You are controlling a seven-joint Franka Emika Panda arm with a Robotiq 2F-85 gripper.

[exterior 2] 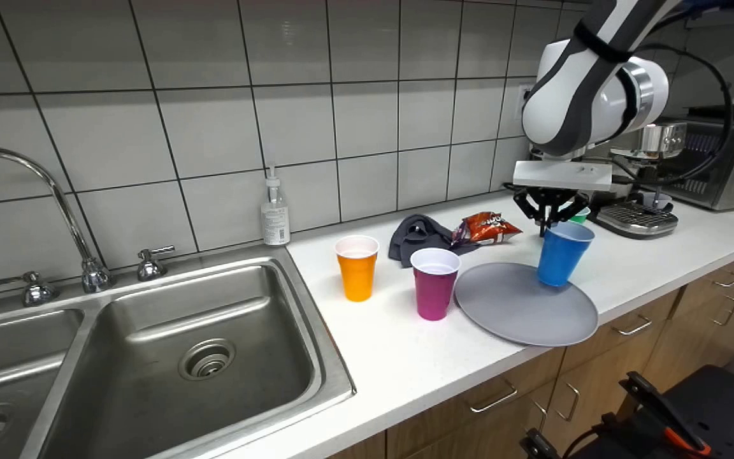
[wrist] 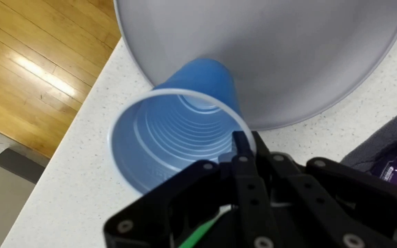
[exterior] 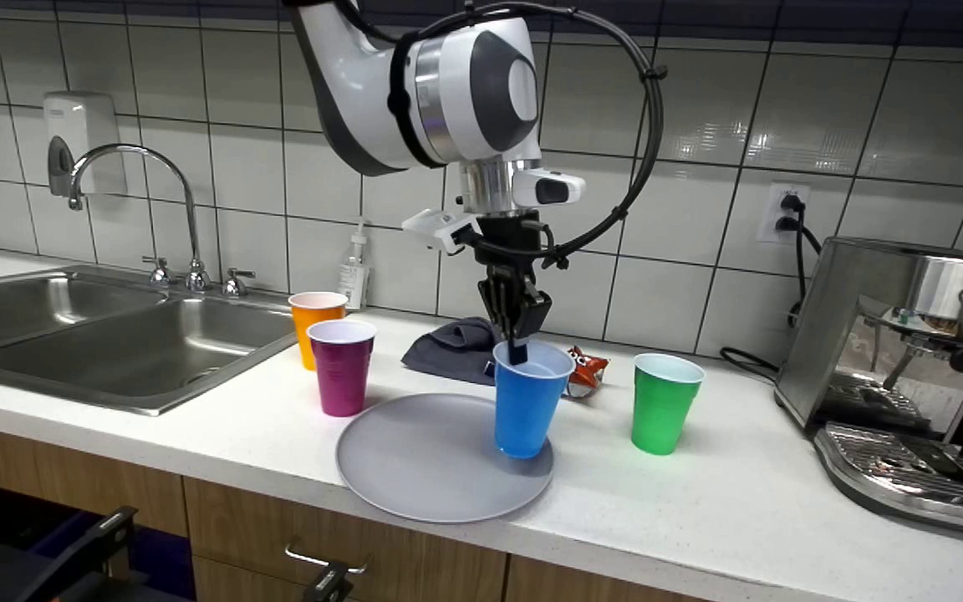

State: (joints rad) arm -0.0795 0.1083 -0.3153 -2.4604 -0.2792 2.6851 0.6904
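Wrist view: your fingers (wrist: 248, 182) clamp the tilted blue cup (wrist: 181, 127) by its rim, base over the plate (wrist: 274, 62). If you release at this lean, it could topple. The plate juts past the tabletop's (wrist: 81, 203) front edge; an exterior view shows more room upward than toward the green cup (exterior: 665, 405).

Bright glare streaks the floor (wrist: 47, 72); highlights dot tiles (exterior: 703, 138) and sink (exterior 2: 214, 309); soft shadow darkens the plate (wrist: 271, 65) beside the cup (wrist: 181, 131)
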